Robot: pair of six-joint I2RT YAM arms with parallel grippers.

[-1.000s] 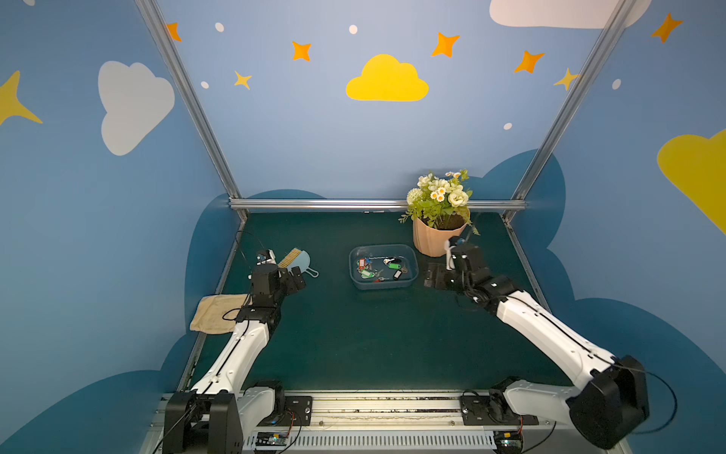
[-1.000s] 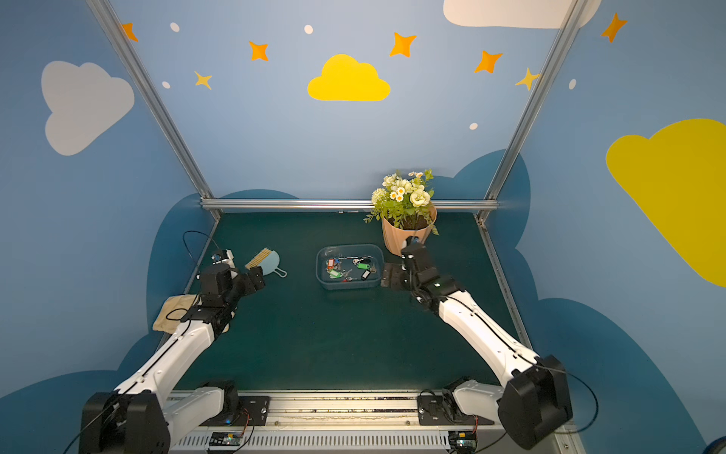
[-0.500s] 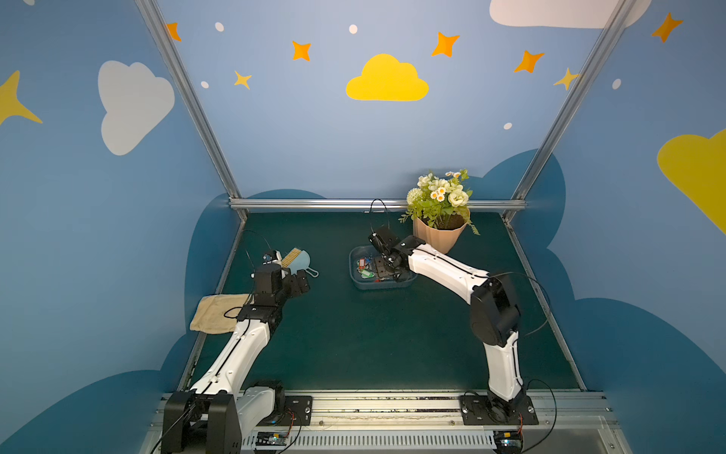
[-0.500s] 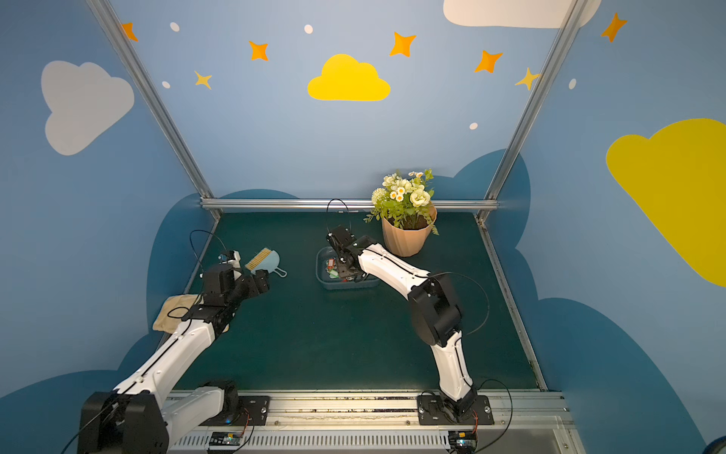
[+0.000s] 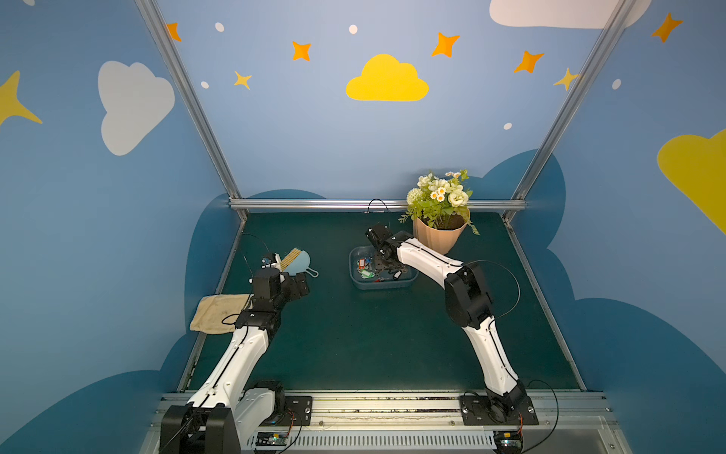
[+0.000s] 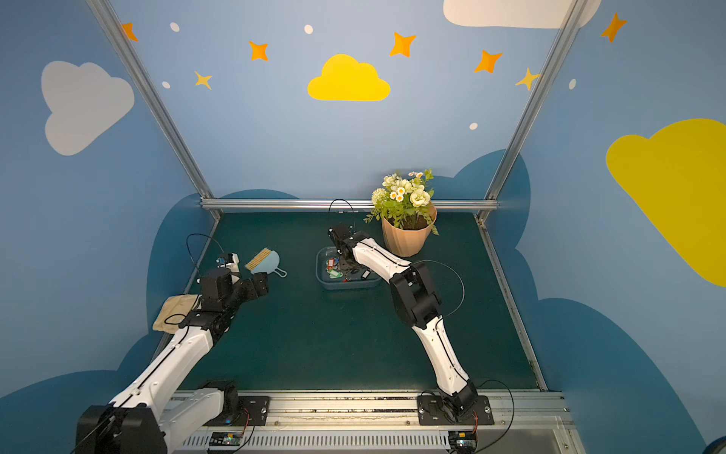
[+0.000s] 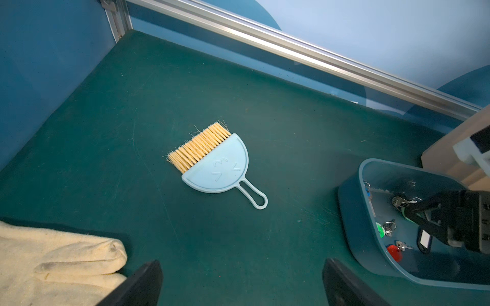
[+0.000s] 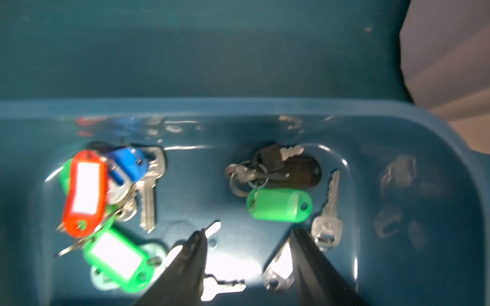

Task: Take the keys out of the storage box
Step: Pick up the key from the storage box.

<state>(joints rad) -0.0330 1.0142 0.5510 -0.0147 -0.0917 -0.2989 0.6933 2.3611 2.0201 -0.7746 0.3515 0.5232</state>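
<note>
Keys (image 8: 278,205) on rings with coloured tags lie scattered inside the storage box (image 5: 383,283), near the centre of both top views, on the dark green counter (image 5: 373,346). At far left lies a folded beige cloth (image 5: 220,314). Beside it the left fingers (image 7: 148,278) hover spread wide, holding nothing, close to a pale blue hand brush (image 5: 298,261). Further right, the right fingers (image 8: 188,265) reach down into the box and stand partly apart around one pale-tagged key. The blurred wrist view does not show whether they touch it. At right, a peach flowerpot (image 5: 438,239) stands just behind the right arm.

Likely risks:
- The fingers may slide off a flat key on the smooth box floor.
- A key from the bunched red, blue and green tags could drag its tangled neighbours along.
- A snagged ring could lift or shove the light box.
- The right forearm could knock the flowerpot.
</note>
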